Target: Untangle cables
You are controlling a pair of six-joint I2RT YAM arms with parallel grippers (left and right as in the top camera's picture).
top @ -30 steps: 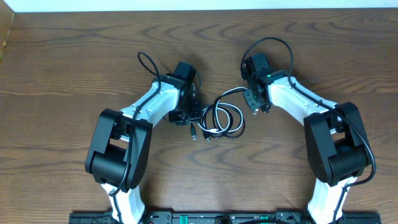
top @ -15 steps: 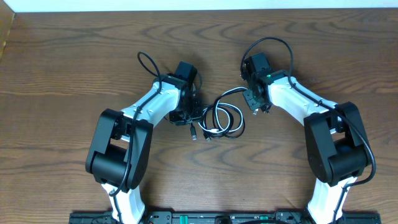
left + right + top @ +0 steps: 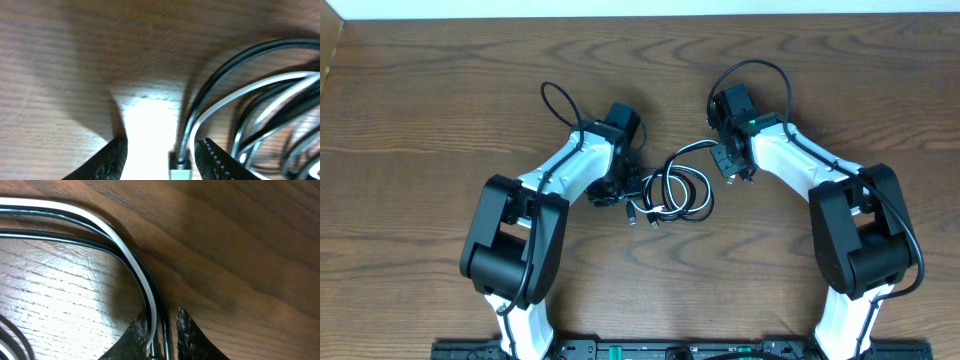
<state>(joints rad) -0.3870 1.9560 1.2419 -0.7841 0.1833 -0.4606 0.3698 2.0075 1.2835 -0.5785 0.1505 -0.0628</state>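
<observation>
The cables (image 3: 677, 194), black and white cords coiled in a small bundle, lie on the wooden table between both arms. My left gripper (image 3: 628, 188) sits at the bundle's left edge. In the left wrist view it (image 3: 160, 161) is open, and a cord's metal plug end (image 3: 179, 169) lies between the jaws close to the right finger (image 3: 212, 160), with loops of cable (image 3: 240, 95) beyond. My right gripper (image 3: 727, 164) is at the bundle's upper right. In the right wrist view it (image 3: 161, 336) is slightly open around a white and a black cable (image 3: 127, 255) that run between its fingers.
Two small plug ends (image 3: 642, 217) stick out below the bundle toward the table's front. Thick black arm wires loop (image 3: 556, 100) above each wrist. A pale wall edge (image 3: 640, 8) runs along the far side of the table.
The left gripper's jaws have spread wider, and its wrist has shifted slightly right toward the bundle. The right arm and the cables have not visibly moved.
</observation>
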